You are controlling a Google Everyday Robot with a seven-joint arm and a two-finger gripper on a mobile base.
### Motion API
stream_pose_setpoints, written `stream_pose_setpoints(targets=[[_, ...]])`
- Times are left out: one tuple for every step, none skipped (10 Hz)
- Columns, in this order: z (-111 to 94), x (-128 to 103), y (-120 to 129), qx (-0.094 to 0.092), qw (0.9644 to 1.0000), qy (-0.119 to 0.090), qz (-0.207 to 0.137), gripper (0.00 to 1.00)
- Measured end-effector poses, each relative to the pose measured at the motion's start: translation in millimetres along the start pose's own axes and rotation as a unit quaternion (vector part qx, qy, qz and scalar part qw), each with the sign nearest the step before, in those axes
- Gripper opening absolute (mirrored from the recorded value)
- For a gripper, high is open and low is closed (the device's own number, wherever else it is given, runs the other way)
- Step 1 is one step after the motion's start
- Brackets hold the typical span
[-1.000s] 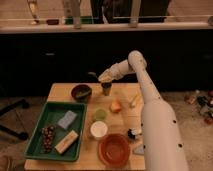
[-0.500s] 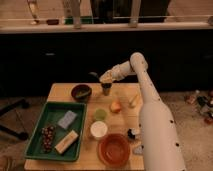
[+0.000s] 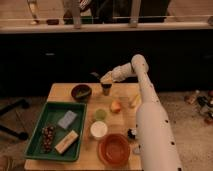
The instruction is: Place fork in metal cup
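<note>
The metal cup (image 3: pixel 106 90) stands upright near the back of the wooden table (image 3: pixel 60 91), just right of a dark round bowl (image 3: pixel 81 92). My gripper (image 3: pixel 104 79) hovers right above the cup's rim, at the end of the white arm (image 3: pixel 142 100) that reaches in from the right. It is shut on the fork (image 3: pixel 94 75), a thin dark sliver that sticks out up and to the left of the fingers. The fork's lower end is hidden behind the gripper, at the cup's mouth.
A green tray (image 3: pixel 37 135) at front left holds sponges and grapes. A pale green cup (image 3: pixel 101 114), a white cup (image 3: pixel 99 129), an orange bowl (image 3: pixel 114 149), a peach-coloured fruit (image 3: pixel 116 105) and a yellowish item (image 3: pixel 134 101) lie in front of the metal cup.
The gripper with the fork has shifted slightly right and down, closer over the metal cup. Everything else on the table stays put.
</note>
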Motion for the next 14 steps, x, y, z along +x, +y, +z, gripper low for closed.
stream_pose_setpoints(targets=[[0.3, 1.4, -0.7, 0.001, 1.0000, -0.002, 0.004, 0.04], [1.1, 2.3, -1.8, 0.005, 1.0000, -0.002, 0.006, 0.04], [3.1, 2.6, -2.4, 0.009, 0.9999, 0.000, 0.010, 0.04], [2.1, 5.0, -3.2, 0.018, 0.9997, 0.004, 0.015, 0.04], [0.3, 6.7, -3.4, 0.025, 0.9995, 0.006, 0.020, 0.04], [-0.6, 8.6, -3.6, 0.031, 0.9992, 0.008, 0.025, 0.04], [-1.0, 9.0, -4.2, 0.038, 0.9988, 0.009, 0.029, 0.04], [-1.7, 10.1, -4.4, 0.043, 0.9985, 0.010, 0.032, 0.04], [-3.1, 11.2, -4.7, 0.048, 0.9981, 0.010, 0.036, 0.04], [-3.3, 11.9, -4.8, 0.050, 0.9979, 0.009, 0.039, 0.04], [-4.8, 12.2, -5.5, 0.055, 0.9976, 0.006, 0.043, 0.04], [-5.3, 13.1, -5.6, 0.057, 0.9973, 0.004, 0.045, 0.04], [-6.0, 13.8, -6.1, 0.060, 0.9970, 0.001, 0.048, 0.04], [-7.1, 14.8, -6.8, 0.063, 0.9966, -0.003, 0.052, 0.04]])
